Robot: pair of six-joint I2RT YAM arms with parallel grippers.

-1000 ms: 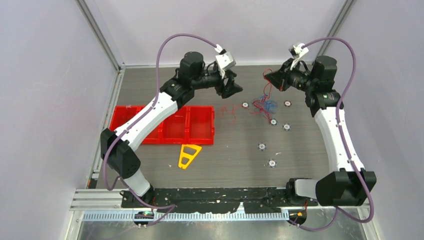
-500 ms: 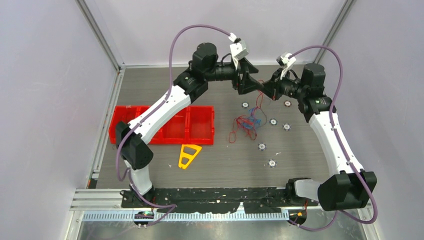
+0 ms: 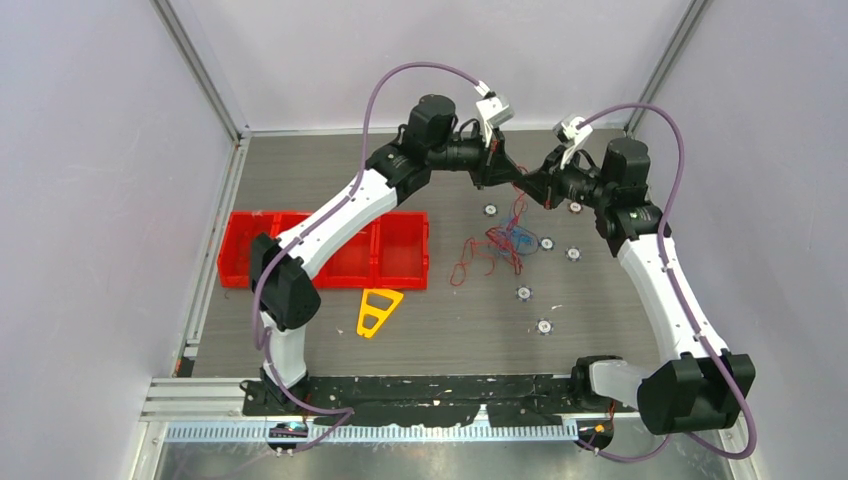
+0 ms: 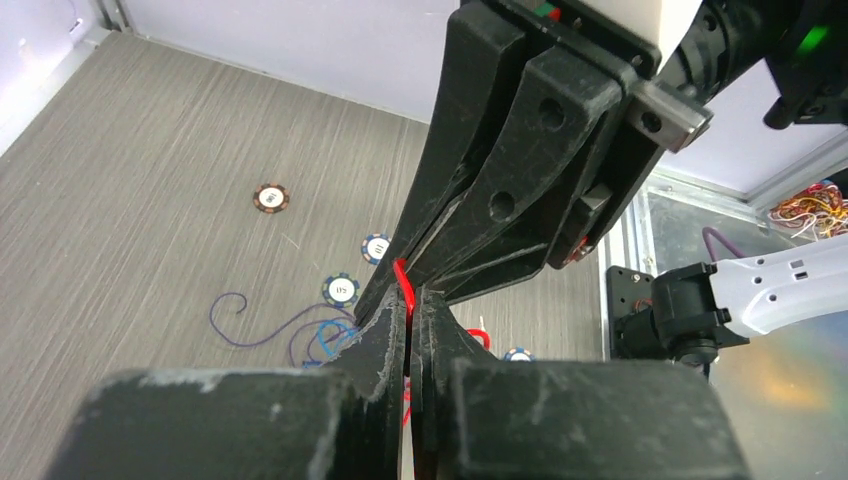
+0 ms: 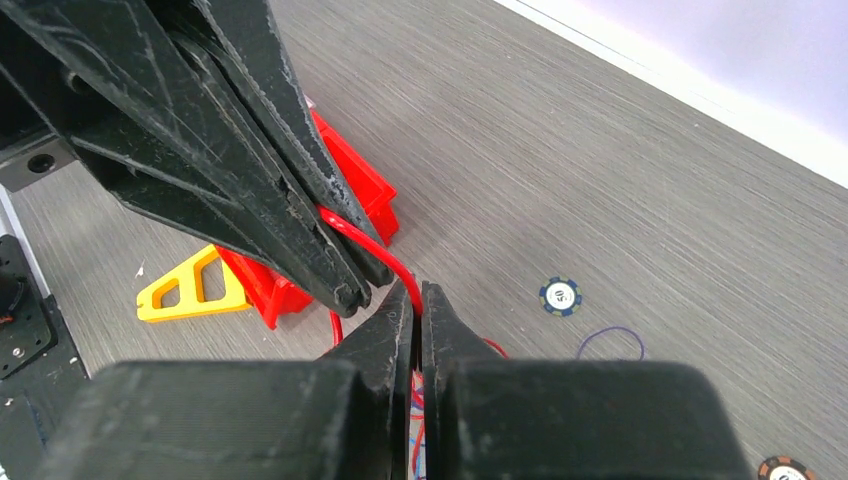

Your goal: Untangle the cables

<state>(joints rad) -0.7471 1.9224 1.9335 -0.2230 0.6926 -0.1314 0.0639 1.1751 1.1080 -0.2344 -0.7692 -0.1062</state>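
The cables (image 3: 505, 245) lie as a tangle of thin red and blue strands on the grey table, right of centre. One red cable (image 3: 518, 205) rises from the tangle to both grippers, which meet tip to tip above the table's far side. My left gripper (image 3: 514, 177) is shut on that red cable (image 4: 402, 275). The right gripper (image 3: 531, 183) is shut on the same red cable (image 5: 370, 245) just beside it. In the left wrist view, blue strands (image 4: 320, 335) lie on the table below the left gripper (image 4: 410, 297). The right wrist view has the right gripper (image 5: 418, 290) almost touching the left one's fingers (image 5: 250, 170).
A red compartment bin (image 3: 330, 250) stands at the left, with a yellow triangle piece (image 3: 378, 310) in front of it. Several poker chips (image 3: 523, 293) are scattered around and to the right of the tangle. Pale walls enclose the table.
My left arm swung right to meet the right gripper and shut on the red cable. The right gripper came down a little, and the tangle is still right of centre on the table.
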